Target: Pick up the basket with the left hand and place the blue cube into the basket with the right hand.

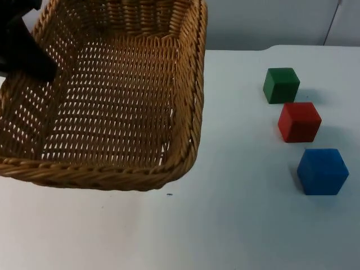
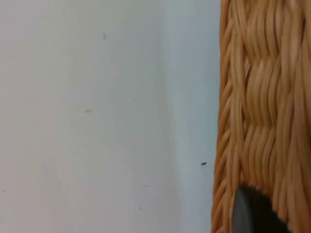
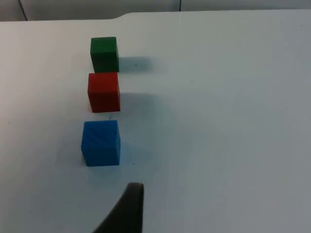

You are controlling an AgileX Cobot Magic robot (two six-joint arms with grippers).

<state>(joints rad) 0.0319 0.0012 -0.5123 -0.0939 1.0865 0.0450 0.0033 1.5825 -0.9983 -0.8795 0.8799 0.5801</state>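
The white table top (image 1: 236, 225) ends at the grey partition wall (image 1: 264, 22), and bare surface lies open between the rectangular woven wicker basket (image 1: 112, 112) and the row of three cubes, as well as in front of both. The basket is honey-brown, with a braided rim and open weave through which the table shows; in the top view it sits tilted, its near rim over the table, and nothing lies inside it. The left gripper (image 1: 25, 53) is at the basket's far left rim, and in the left wrist view a black fingertip (image 2: 248, 213) presses on the weave, so it is clamped on the basket. The small blue cube (image 1: 323, 171) stands nearest in the row, then the red cube (image 1: 299, 121) and the green cube (image 1: 280, 85), each slightly apart. The right gripper's fingertip (image 3: 129, 208) is near the blue cube, not touching it; how far its fingers are spread cannot be told.
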